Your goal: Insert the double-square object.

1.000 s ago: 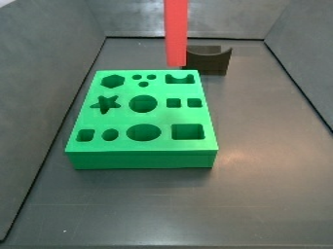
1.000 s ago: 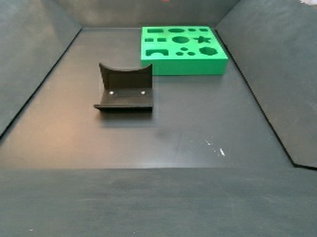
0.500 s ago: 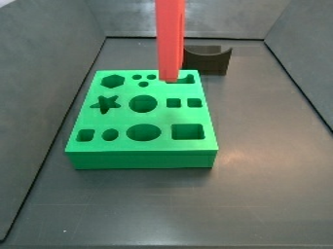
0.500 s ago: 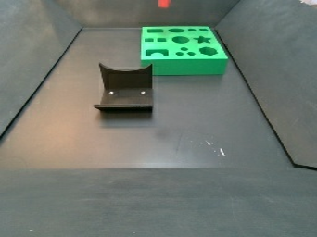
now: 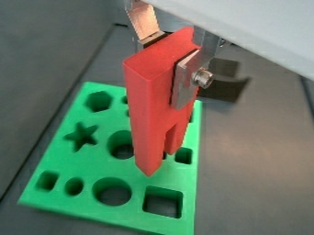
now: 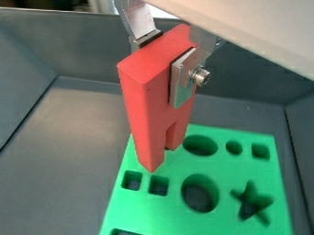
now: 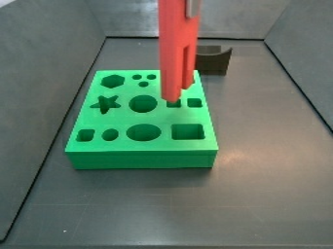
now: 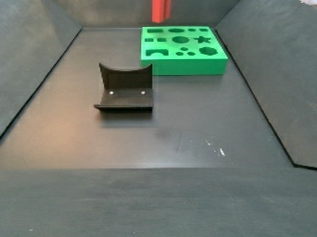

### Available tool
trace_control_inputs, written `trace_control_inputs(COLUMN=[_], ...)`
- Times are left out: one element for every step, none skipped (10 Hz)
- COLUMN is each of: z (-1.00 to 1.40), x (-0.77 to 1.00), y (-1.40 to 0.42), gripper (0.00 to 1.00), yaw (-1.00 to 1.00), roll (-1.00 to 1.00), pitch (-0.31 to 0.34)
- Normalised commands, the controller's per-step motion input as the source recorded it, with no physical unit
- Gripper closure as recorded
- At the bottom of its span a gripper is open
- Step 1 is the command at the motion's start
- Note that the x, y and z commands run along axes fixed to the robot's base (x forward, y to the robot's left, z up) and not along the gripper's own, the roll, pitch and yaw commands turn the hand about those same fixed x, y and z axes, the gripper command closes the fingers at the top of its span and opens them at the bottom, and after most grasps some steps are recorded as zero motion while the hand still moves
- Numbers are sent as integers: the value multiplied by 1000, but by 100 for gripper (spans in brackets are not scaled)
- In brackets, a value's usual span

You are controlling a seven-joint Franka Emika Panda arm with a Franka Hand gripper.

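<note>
The dark desk (image 8: pixel 161 139) carries the green board (image 7: pixel 143 119), set toward one end, with the dark notched block (image 8: pixel 124 90) well apart from it on bare floor. The board's shaped holes all look empty in both side views. Above it hangs the double-square object (image 5: pixel 157 106), a tall red bar held upright, its forked end pointing down over the board's middle rows near the small square holes (image 7: pixel 185 101). The gripper (image 5: pixel 166 57) sits at the bar's top, its jaws clamped on the double-square object, one silver finger (image 6: pixel 185 75) flat against its side. By my reading, pick-up and carry are done; lining the prongs up with the paired squares, lowering and releasing remain. Whether the prong tips touch the board yet, I cannot tell.
</note>
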Motion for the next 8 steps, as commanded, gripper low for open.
trace_control_inputs(z=[-229,-160,-106,-100,-100,-103,-189,-234], x=[271,251,211,211,211,206,191,180], y=[106,114,111,109,109,109,117,111], gripper=[100,100,100,100,100,100,100,100], yaw=[-891,-900,-923,-923,-923,-920,-897,-897], roll=[71,43,17,17,17,20,51,63], pitch=[-10,-9,0,-1,0,0,0,0])
